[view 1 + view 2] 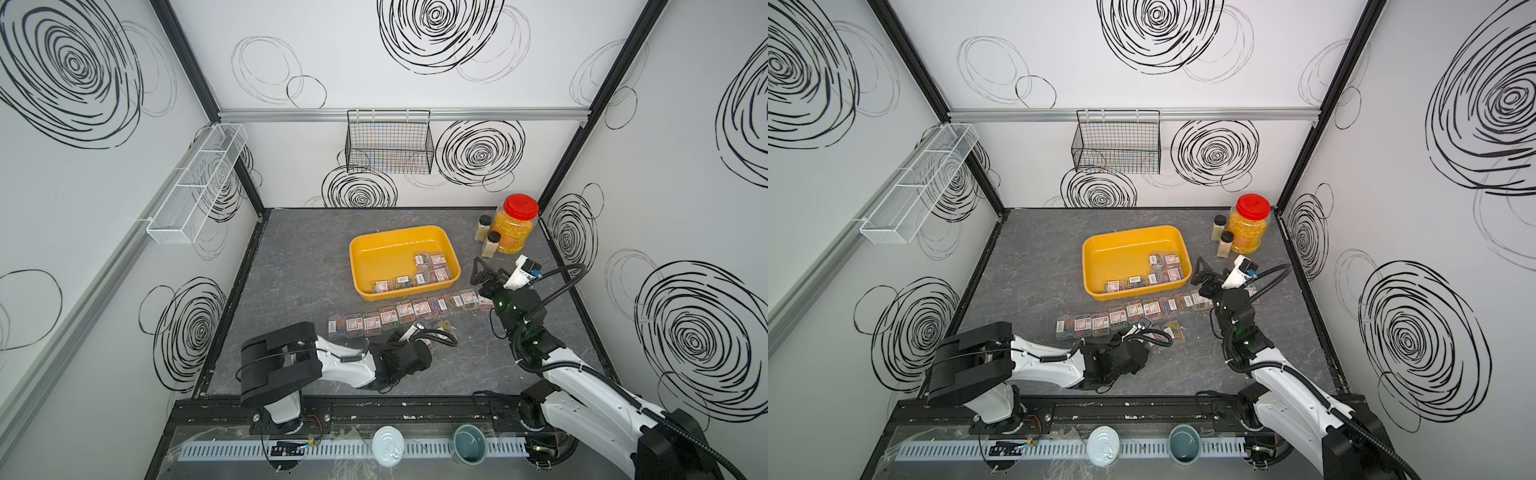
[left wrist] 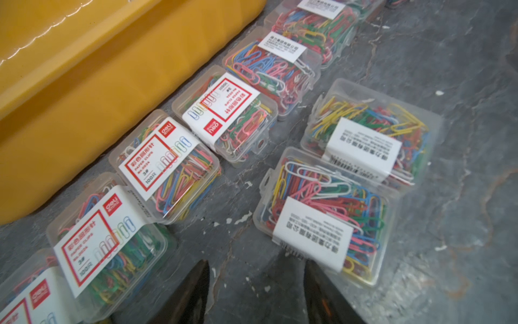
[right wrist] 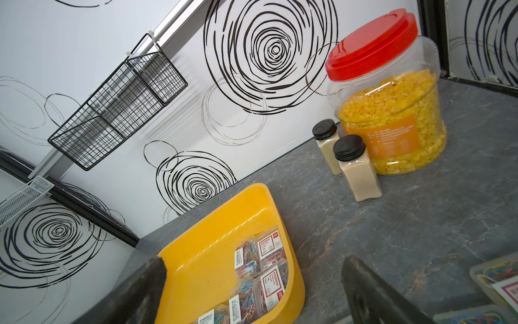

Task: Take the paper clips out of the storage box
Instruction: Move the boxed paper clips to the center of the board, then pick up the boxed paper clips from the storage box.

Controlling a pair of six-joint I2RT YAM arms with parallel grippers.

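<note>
Left jaws stand apart, empty, over bare counter beside rows of paper clips outside the storage box. Right jaws gape wide, empty, just beside its rim.

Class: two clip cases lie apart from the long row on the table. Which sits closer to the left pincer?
The case topped with pink and white clips, just beside the left pincer; the yellow-topped case lies beyond it.

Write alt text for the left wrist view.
Clear cases of coloured paper clips lie in a row on the grey table beside the yellow storage box; two more cases lie apart. The left gripper is open and empty.
</note>
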